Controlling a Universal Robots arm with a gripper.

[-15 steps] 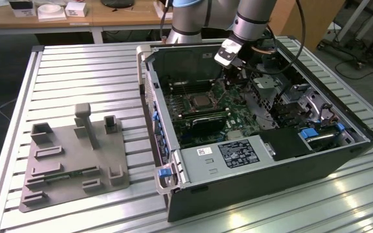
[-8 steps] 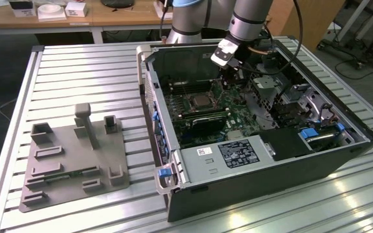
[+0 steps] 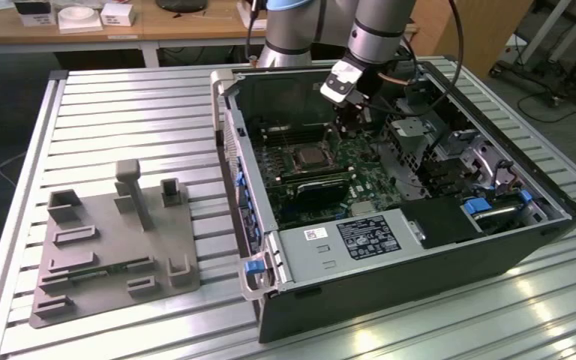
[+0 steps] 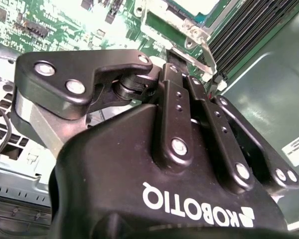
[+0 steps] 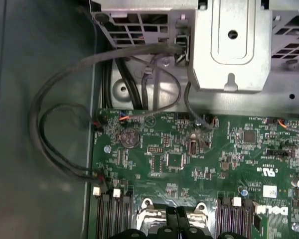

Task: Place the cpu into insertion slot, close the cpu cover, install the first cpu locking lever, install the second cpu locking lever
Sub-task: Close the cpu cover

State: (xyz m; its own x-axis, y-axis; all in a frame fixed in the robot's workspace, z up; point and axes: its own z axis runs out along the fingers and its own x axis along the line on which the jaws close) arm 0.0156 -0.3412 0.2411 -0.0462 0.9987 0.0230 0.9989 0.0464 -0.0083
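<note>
Slatted aluminium table (image 3: 118, 97) carries a grey plastic fixture plate (image 3: 108, 255) with upright pegs. To the exterior view's right of the plate, a black computer case (image 3: 418, 289) lies open on its side with its green circuit board (image 3: 368, 180) facing up. On that board sits the insertion slot (image 3: 292, 160), a square socket with a silver metal rim. The cpu (image 3: 313, 156), a small flat square chip with a silvery top, already lies inside it, so the first step looks done. The cpu cover (image 4: 189, 27), a thin silver metal frame with a square window, appears to stand raised beside the chip rather than folded down, so I judge the second step still to be done. Reaching into the case from its far side, the grey robot arm (image 3: 378, 30) holds its black two-fingered gripper (image 5: 175, 221) low at the socket. In the first wrist view the fingers (image 5: 170, 219) stand pressed together, with their tips over the silver frame between the black memory slots (image 5: 112, 219). A thin silver locking lever (image 4: 202, 59) runs just beside the tips in the second wrist view. I cannot tell whether the fingers bear on it or nip it, nor whether either lever is hooked under its catch. By my reading the work stands at closing the cpu cover, and neither lever is shown to be fastened.
</note>
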